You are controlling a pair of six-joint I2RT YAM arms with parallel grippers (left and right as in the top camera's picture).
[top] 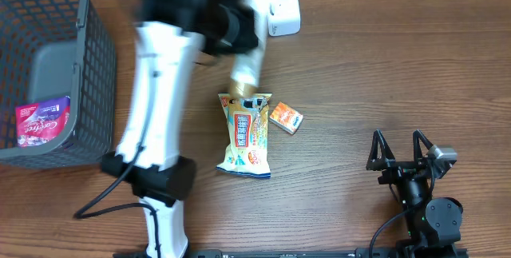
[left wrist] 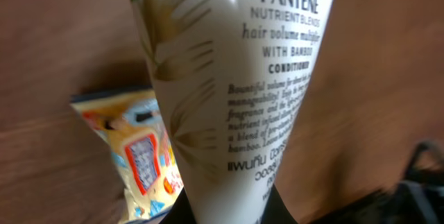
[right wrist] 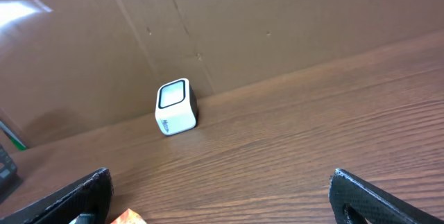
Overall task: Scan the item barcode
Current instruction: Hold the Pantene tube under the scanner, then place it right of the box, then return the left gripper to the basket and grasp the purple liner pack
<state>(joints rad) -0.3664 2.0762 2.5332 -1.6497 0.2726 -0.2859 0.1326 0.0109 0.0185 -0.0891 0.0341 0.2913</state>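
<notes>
Overhead: the left gripper (top: 238, 36) is closed on a white tube (top: 247, 68) and holds it above the middle of the tabletop (top: 375, 74). The tube slants down, and its lower end is over the top of a yellow bag (top: 246, 134). The scanner (top: 283, 12) stands at the far edge, just beside the arm's upper part. A small orange packet (top: 285, 117) lies just right of the bag. A grey basket (top: 92, 74) fills the far left corner, and a purple pack (top: 41, 121) is inside it. The right gripper (top: 403, 156) rests near the right front corner, jaws wide apart and empty, well apart from all items.

Left wrist: the tube (left wrist: 236, 78) fills most of the picture, with its printed text toward the camera. No barcode can be seen on this side. The bag (left wrist: 139, 156) lies behind it on the left, partly hidden by the tube.

Right wrist: the two fingers (right wrist: 73, 197) stand far apart with nothing between them. The scanner (right wrist: 175, 106) stands at the far edge against a brown wall (right wrist: 277, 23). A corner of the orange packet (right wrist: 128, 218) shows at the bottom.
</notes>
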